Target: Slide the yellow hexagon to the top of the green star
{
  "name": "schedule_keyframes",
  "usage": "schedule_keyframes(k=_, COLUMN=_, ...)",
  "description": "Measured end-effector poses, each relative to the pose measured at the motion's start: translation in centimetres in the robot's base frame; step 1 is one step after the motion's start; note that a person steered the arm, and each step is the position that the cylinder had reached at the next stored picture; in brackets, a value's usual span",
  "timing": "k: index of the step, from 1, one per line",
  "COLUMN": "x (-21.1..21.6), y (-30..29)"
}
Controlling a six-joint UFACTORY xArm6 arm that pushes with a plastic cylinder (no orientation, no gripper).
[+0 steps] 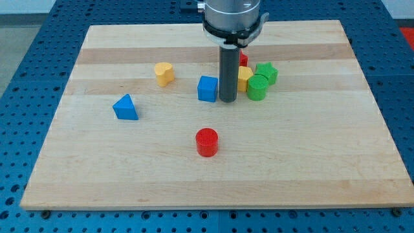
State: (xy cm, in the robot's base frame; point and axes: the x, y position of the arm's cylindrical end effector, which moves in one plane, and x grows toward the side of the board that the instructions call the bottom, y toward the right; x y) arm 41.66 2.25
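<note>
The yellow hexagon (244, 77) lies on the wooden board, partly hidden behind my rod. The green star (266, 72) sits just to its right and slightly toward the view's top. A green cylinder (257, 87) touches the hexagon's lower right side. My tip (227, 100) rests on the board just left of the hexagon, between it and the blue cube (207, 88).
A small red block (244, 59) peeks out behind the rod above the hexagon. A yellow heart-like block (164, 74) is at upper left, a blue triangle (125, 107) at left, a red cylinder (207, 142) below centre. The board (323, 162) sits on a blue perforated table.
</note>
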Motion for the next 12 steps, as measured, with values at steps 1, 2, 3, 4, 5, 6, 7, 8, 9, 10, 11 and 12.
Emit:
schedule_keyframes(k=1, x=-0.4, y=0.4)
schedule_keyframes(k=2, x=-0.5, y=1.4)
schedule_keyframes(k=3, x=-1.6, y=1.6)
schedule_keyframes(k=4, x=-3.6, y=1.6)
schedule_keyframes(k=5, x=-4.4, y=1.6)
schedule_keyframes(k=6, x=-5.7, y=1.6)
schedule_keyframes(k=7, x=-7.5, y=1.6)
schedule_keyframes(k=8, x=-7.9, y=1.6)
schedule_keyframes(k=9, x=-7.9, y=1.6)
schedule_keyframes(k=10, x=-7.9, y=1.9)
schedule_keyframes(k=11, x=-8.0, y=3.0)
schedule_keyframes(k=12, x=-8.8, y=3.9)
